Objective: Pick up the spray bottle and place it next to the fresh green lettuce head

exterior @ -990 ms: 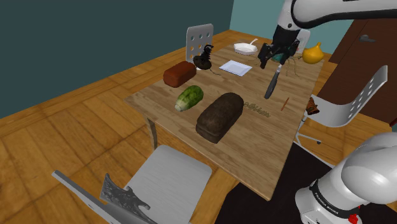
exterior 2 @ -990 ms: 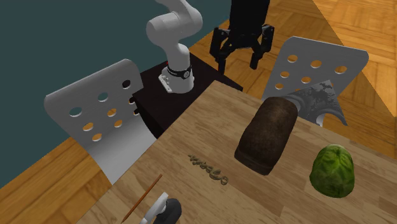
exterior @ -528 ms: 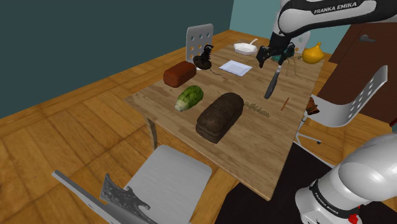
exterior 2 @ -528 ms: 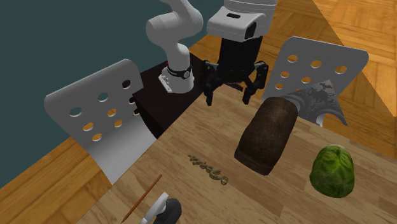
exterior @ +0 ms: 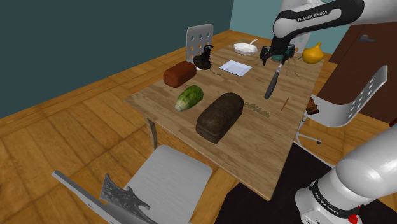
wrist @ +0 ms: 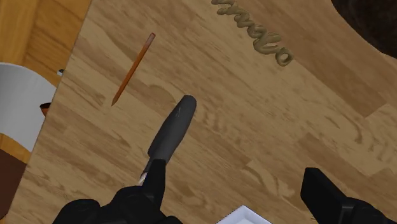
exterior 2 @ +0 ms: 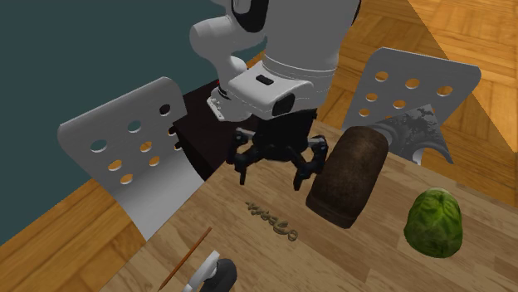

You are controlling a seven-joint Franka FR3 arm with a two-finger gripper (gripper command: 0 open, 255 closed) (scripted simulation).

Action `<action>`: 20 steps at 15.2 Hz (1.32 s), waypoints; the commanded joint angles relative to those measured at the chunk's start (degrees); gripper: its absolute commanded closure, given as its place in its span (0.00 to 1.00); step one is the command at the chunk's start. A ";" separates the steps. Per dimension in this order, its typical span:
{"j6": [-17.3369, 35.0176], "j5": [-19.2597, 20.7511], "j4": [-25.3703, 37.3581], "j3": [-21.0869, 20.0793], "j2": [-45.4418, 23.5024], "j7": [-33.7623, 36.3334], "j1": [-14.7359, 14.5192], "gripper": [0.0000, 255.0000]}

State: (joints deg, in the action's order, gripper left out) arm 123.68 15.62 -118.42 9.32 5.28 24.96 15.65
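The spray bottle [exterior: 203,58] is a small dark bottle with a trigger head. It stands upright at the table's far edge, in front of a white perforated chair. The green lettuce head [exterior: 189,97] [exterior 2: 433,222] lies nearer the middle of the table, beside a dark bread loaf [exterior: 219,116]. My black gripper [exterior: 275,53] [exterior 2: 271,170] [wrist: 238,198] hangs open above the table, well off to the shoulder view's right of the bottle. It hovers over a knife [wrist: 170,135] and nothing is between its fingers.
On the wooden table [exterior: 254,140] lie a pencil [wrist: 132,69], a small chain [wrist: 254,35], a reddish loaf [exterior: 179,74], a white sheet [exterior: 235,67], a white bowl [exterior: 244,48] and a yellow fruit [exterior: 312,54]. Perforated white chairs [exterior 2: 124,158] stand around the table.
The arm has stretched out from the stand; the gripper has dropped and moved forward over the table toward the knife. It has stayed open. Nothing on the table has moved.
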 commanded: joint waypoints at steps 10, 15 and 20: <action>5.34 0.73 10.99 4.89 -14.71 6.44 5.10 0.00; 8.49 0.46 10.26 5.17 -17.02 6.26 5.74 0.00; 10.08 0.30 10.00 5.29 -18.29 6.15 6.09 0.00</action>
State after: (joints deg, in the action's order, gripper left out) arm 133.62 15.91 -108.37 14.60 -12.95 31.09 21.74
